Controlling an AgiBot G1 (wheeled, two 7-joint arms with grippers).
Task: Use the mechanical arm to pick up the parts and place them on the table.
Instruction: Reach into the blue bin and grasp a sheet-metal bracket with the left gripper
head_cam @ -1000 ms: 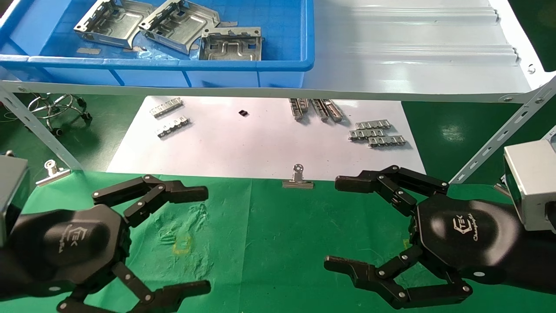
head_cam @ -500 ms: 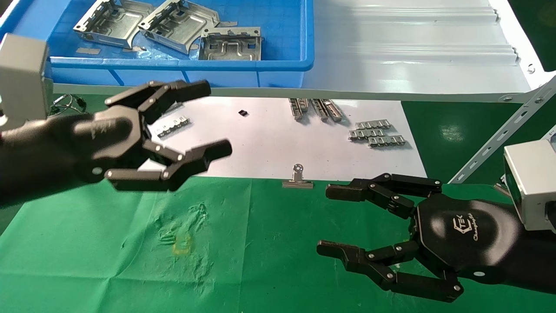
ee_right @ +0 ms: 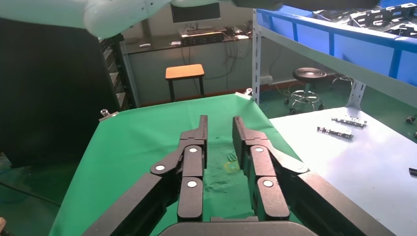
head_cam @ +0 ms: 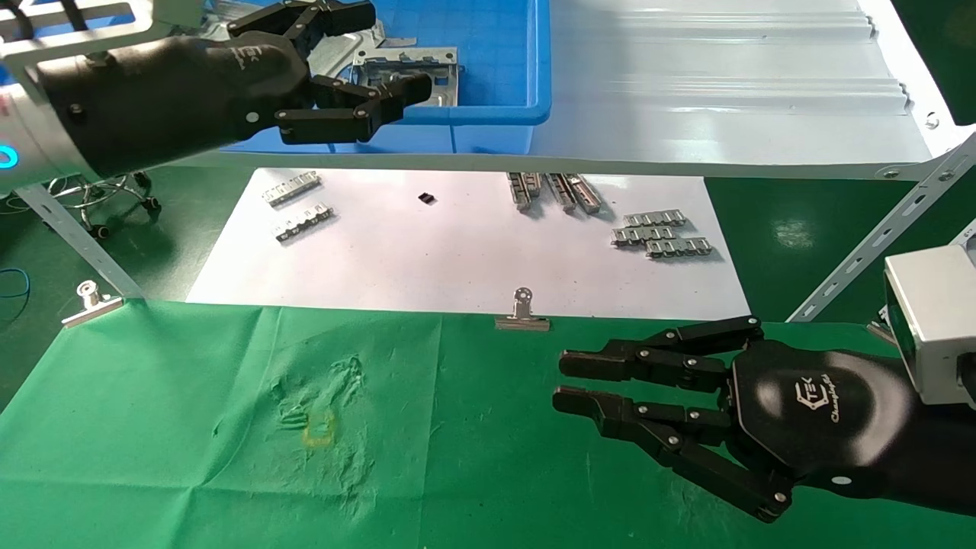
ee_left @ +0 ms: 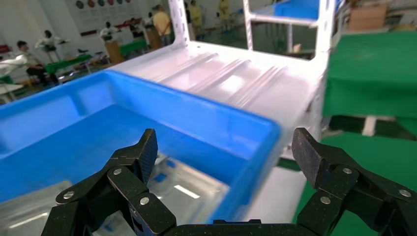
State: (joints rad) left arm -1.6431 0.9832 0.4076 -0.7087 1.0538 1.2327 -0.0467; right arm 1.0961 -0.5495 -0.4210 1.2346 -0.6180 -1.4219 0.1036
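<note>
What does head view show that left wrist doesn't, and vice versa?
Head only: the right tool high over the green table, nearly closed and empty; the toothed strips and binder clip by the white sheet; the part as a whole stamped plate.

Left wrist only: the bin's inner walls up close, and people in the workshop behind.

Both: the left tool, open and empty, over the blue bin on the grey shelf.

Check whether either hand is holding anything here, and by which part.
Nothing is held. The left hand is open over the blue bin of parts; the right hand hovers nearly closed, empty, over the table.
</note>
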